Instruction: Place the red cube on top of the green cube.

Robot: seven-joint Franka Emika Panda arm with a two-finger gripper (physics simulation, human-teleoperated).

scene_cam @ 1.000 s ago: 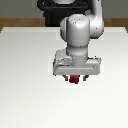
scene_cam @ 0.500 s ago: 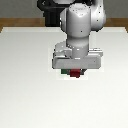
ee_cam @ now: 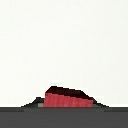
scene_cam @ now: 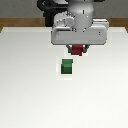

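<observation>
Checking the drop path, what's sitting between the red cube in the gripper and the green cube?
Nothing: the exterior view shows only bare table between the red cube and the green cube.

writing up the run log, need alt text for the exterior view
A white robot arm's gripper holds the red cube between its fingers, raised above a white table. The green cube sits alone on the table, lower in the picture and slightly toward the exterior view's left of the red cube. Nothing is stacked yet.

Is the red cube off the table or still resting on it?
Off the table. In the exterior view the red cube hangs in the gripper under the arm, apart from the green cube, which sits alone on the white table.
</observation>
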